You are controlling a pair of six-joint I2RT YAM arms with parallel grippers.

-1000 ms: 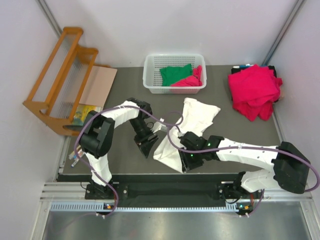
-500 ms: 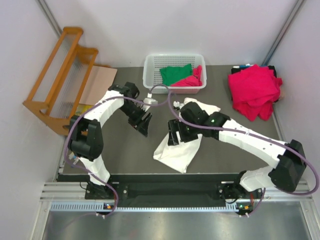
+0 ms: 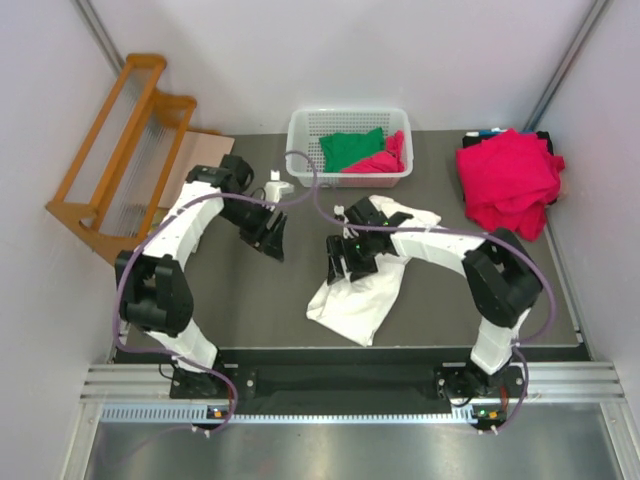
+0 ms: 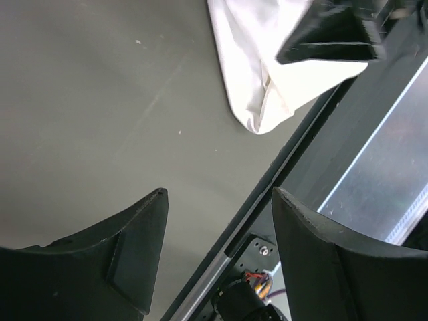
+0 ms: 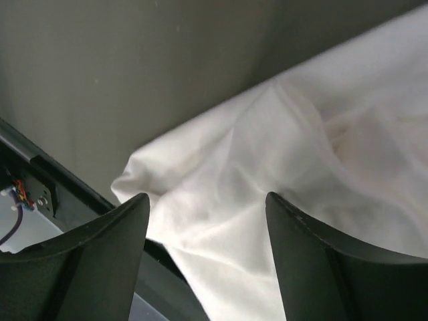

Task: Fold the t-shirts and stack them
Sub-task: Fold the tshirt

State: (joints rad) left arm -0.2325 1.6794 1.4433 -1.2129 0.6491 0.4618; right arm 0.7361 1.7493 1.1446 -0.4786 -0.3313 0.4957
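Note:
A white t-shirt (image 3: 365,295) lies crumpled in a long strip across the middle of the dark table, from near the basket to the front edge. My right gripper (image 3: 340,268) is open above its middle; the cloth (image 5: 281,167) fills the right wrist view between the fingers. My left gripper (image 3: 272,242) is open and empty over bare table left of the shirt, whose lower end (image 4: 257,80) shows in the left wrist view. A heap of crimson-pink shirts (image 3: 510,180) sits at the back right. A green shirt (image 3: 350,148) and a pink one (image 3: 385,160) lie in the basket.
A white lattice basket (image 3: 300,160) stands at the back centre. A wooden rack (image 3: 120,160) and a cardboard sheet (image 3: 198,165) are at the left. The table's front edge (image 4: 267,194) with a metal rail runs close to the shirt's lower end.
Both arms have drawn back from the front of the table. The left gripper has moved up and left, the right gripper toward the back onto the shirt's middle. The shirt lies much as before.

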